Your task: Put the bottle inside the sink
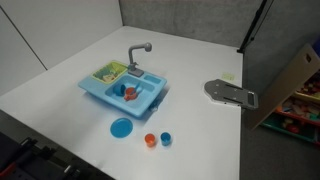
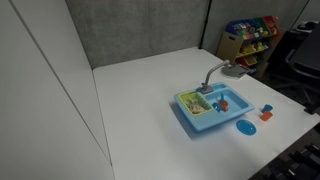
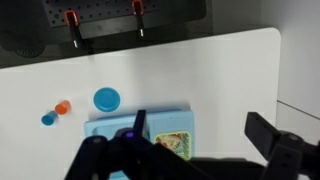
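Note:
The light blue toy sink with a grey curved faucet stands mid-table in both exterior views. A small orange-red item, possibly the bottle, stands in its basin beside a blue item; it also shows in an exterior view. The side compartment holds yellow-green things. In the wrist view my gripper is open and empty, high above the sink, and hides the basin. The arm does not show in the exterior views.
A flat round blue disc, a small orange cup and a small blue cup lie on the white table in front of the sink. A grey mount plate sits at the table edge. Toy shelves stand beyond.

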